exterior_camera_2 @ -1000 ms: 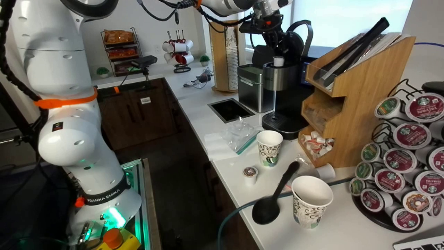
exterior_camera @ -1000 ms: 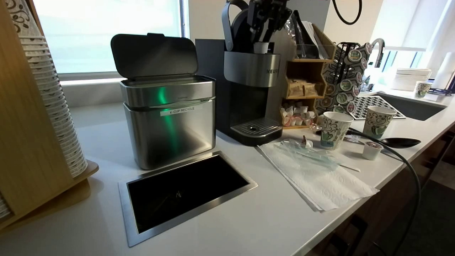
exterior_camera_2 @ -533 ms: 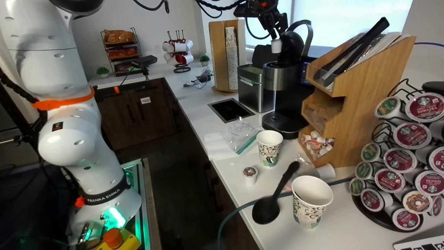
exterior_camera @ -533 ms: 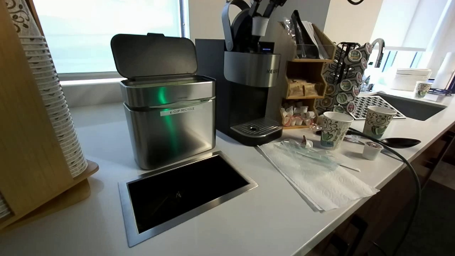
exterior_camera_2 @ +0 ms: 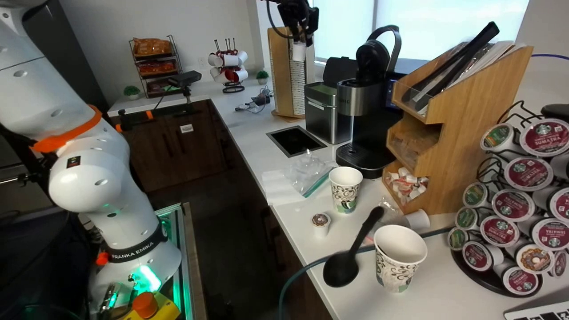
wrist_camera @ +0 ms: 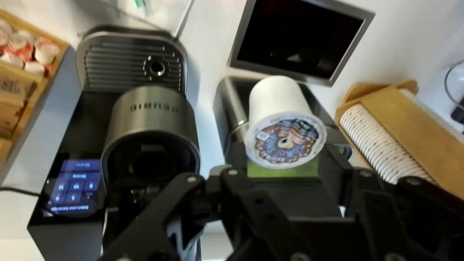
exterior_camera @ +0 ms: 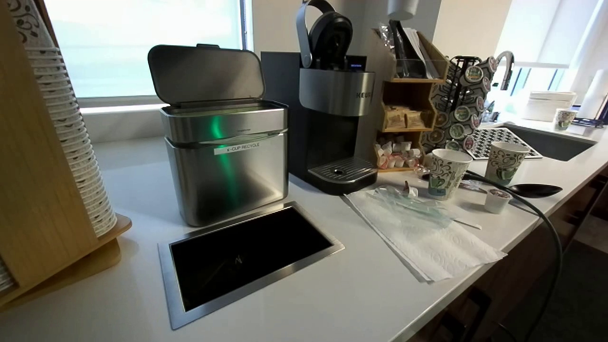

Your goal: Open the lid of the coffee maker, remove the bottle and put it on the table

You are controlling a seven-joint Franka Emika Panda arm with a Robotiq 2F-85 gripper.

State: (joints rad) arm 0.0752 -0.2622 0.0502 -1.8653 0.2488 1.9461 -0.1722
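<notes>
The coffee maker (exterior_camera: 335, 92) stands on the white table (exterior_camera: 361, 280); it also shows in an exterior view (exterior_camera_2: 353, 98) and the wrist view (wrist_camera: 152, 110). Its lid (exterior_camera: 331, 40) is raised, and the pod chamber is open. The bottle is a small white coffee pod (wrist_camera: 279, 98) with a printed foil top. My gripper (wrist_camera: 284, 154) is shut on it, one dark finger on each side. In an exterior view my gripper (exterior_camera_2: 300, 38) holds the pod (exterior_camera_2: 299, 52) high in the air, away from the machine. In the other exterior view only the pod (exterior_camera: 403, 8) shows at the top edge.
A steel bin (exterior_camera: 232, 175) with raised lid stands beside the machine, behind a steel-framed black inset (exterior_camera: 251, 256). Paper towel (exterior_camera: 437, 251), paper cups (exterior_camera: 449, 175), another pod (exterior_camera: 497, 202) and a black spoon (exterior_camera_2: 342, 269) lie along the table. A wooden organiser (exterior_camera_2: 471, 146) and cup holder (exterior_camera_2: 280, 75) flank it.
The pod was low over the open machine, then rose. My gripper has carried it up and away from the machine, to the left in an exterior view, towards the cup holder's side. Lid unchanged.
</notes>
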